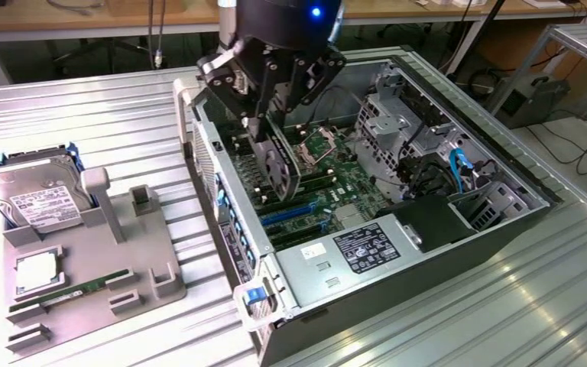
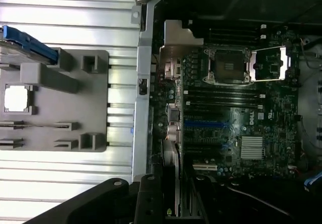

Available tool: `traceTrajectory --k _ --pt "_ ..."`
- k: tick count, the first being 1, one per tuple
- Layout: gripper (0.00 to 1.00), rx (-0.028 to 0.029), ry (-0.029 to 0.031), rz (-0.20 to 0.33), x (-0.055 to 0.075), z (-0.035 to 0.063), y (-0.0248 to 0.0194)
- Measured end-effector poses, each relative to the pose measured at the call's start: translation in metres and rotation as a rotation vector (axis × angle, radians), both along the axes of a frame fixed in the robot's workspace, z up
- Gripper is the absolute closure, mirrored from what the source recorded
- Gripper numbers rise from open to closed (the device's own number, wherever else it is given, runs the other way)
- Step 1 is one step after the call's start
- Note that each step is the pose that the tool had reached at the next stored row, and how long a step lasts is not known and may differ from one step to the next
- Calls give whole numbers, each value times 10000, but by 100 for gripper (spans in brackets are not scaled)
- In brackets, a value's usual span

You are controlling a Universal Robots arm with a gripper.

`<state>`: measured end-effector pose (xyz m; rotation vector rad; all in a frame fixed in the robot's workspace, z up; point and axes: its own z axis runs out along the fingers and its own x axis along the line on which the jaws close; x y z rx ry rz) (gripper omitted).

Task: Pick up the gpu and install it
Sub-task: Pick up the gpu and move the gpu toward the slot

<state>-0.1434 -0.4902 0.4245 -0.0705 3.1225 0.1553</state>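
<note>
The gpu (image 1: 278, 162) is a dark card hanging on edge inside the open computer case (image 1: 497, 164), with its lower edge close to the blue slots (image 1: 296, 210) of the motherboard (image 1: 350, 183). My gripper (image 1: 264, 122) is shut on the card's upper edge. In the wrist view the gpu (image 2: 174, 156) appears edge-on as a thin strip between my dark fingers (image 2: 149, 196), beside the case's rear wall. The blue slots (image 2: 214, 126) and the open processor socket (image 2: 229, 65) lie further along the motherboard.
A grey parts holder (image 1: 120, 252) stands on the ribbed metal table at the exterior view's left, carrying a silver hard drive (image 1: 34, 200), a square chip (image 1: 37, 271) and a green memory stick (image 1: 69, 290). Inside the case are a power supply (image 1: 370, 246), cables and a drive cage (image 1: 390, 122).
</note>
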Motion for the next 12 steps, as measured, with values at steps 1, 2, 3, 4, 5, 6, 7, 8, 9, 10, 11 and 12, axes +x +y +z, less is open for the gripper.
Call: traceTrajectory --k 1,2,3,4,5,6,7,8,9,10,11,12 --pt "74 -8 5 2 96 -39 10" --pt "74 -12 8 1 146 -59 17" --pt "74 -18 12 0 204 -82 24" --pt "74 -24 15 1 285 -114 35" --pt "74 -32 23 1 394 -157 50" --pt "74 -35 28 1 472 -189 62" --pt "74 -38 31 1 532 -213 70" --pt "74 -43 35 0 580 -232 77" --pt "74 -46 39 1 640 -256 85" --pt "74 -47 41 1 686 -275 92" --pt "74 -51 46 -1 748 -299 101" --pt "74 -50 49 1 790 -316 107"
